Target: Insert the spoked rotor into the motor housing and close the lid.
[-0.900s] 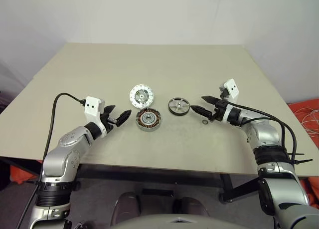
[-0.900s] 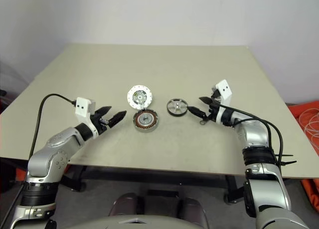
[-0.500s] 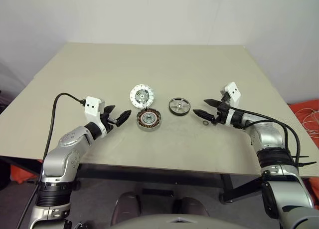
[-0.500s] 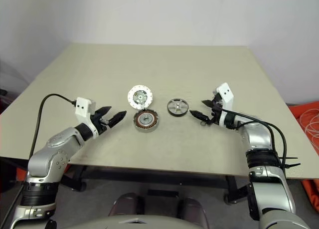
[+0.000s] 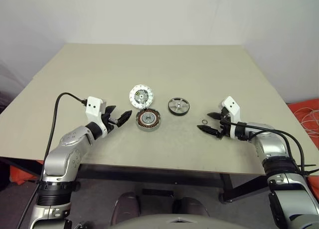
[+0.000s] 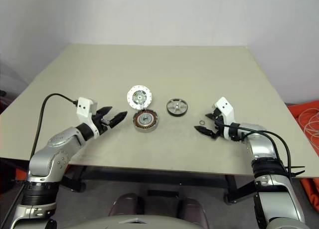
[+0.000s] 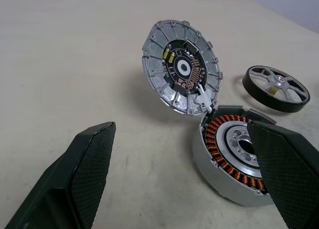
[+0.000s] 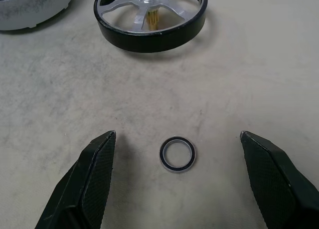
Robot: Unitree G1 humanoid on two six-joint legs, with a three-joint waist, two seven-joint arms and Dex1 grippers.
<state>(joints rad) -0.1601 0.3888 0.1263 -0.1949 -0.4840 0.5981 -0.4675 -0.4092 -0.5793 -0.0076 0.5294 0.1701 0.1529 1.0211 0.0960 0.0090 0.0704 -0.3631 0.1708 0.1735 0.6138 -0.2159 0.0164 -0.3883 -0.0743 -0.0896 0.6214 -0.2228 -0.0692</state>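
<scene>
The motor housing [image 5: 148, 119], a silver puck with copper windings, sits mid-table. The lid [image 5: 141, 95] stands tilted up at its far edge, its circuit face showing in the left wrist view [image 7: 182, 68]. The spoked rotor [image 5: 179, 106], black-rimmed with silver spokes, lies flat to the right of the housing. My left gripper [image 5: 122, 118] hovers open just left of the housing [image 7: 234, 159], holding nothing. My right gripper [image 5: 205, 122] is open and low over the table, to the right of and nearer than the rotor [image 8: 152, 14], which lies ahead of its fingers.
A tiny black ring [image 8: 177, 153] lies on the table [image 5: 99, 69] between my right gripper's open fingers, touching neither. The tabletop is wide and bare around the parts; its near edge runs just behind both grippers.
My right gripper has drawn back from beside the rotor toward the table's near edge and sunk lower, so the small ring now sits between its fingers. The left gripper has stayed put.
</scene>
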